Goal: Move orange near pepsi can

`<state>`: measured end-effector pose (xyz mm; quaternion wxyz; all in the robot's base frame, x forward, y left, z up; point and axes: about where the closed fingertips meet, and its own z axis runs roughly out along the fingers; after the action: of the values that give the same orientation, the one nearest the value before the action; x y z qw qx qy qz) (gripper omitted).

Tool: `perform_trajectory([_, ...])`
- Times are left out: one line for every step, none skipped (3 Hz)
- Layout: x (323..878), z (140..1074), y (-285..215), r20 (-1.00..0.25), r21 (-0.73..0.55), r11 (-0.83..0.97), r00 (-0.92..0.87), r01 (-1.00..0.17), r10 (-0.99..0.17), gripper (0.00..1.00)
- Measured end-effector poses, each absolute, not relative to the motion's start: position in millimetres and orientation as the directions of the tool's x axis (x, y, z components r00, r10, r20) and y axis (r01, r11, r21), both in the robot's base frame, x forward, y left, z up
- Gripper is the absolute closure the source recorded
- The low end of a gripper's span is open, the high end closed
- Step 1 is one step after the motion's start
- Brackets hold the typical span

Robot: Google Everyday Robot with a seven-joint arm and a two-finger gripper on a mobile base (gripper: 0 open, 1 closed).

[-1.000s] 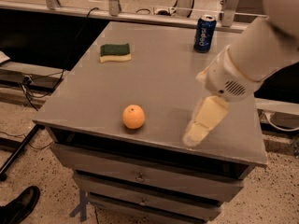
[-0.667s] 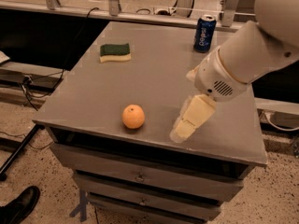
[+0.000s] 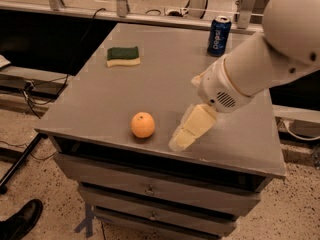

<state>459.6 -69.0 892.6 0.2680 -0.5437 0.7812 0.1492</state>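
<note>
The orange point(image 3: 143, 125) sits on the grey table point(image 3: 160, 79) near its front edge, left of centre. The pepsi can point(image 3: 219, 36) stands upright at the far right back of the table. My gripper point(image 3: 181, 139) hangs low over the table just right of the orange, a short gap away, pointing down and left. It holds nothing that I can see. The white arm reaches in from the upper right.
A green and yellow sponge point(image 3: 123, 56) lies at the back left of the table. Drawers point(image 3: 150, 190) sit below the table front. A dark shoe point(image 3: 20, 224) is on the floor at the lower left. Cables run along the floor at left.
My gripper has moved left toward the orange. The orange, can and sponge have not moved.
</note>
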Motion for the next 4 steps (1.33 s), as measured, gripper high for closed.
perform_trajectory([474.1, 873.1, -42.0, -0.635, -0.064, 0.376, -0.253, -0.924, -0.73, 0.0])
perform_trajectory([481.4, 856.0, -23.9, -0.674, -0.041, 0.398, -0.269, -0.916, -0.688, 0.0])
perform_trajectory([482.5, 847.4, -9.2, -0.703, -0.018, 0.408, -0.278, -0.913, -0.654, 0.0])
perform_trajectory([482.6, 842.6, 9.2, -0.735, 0.008, 0.407, -0.281, -0.913, -0.617, 0.18])
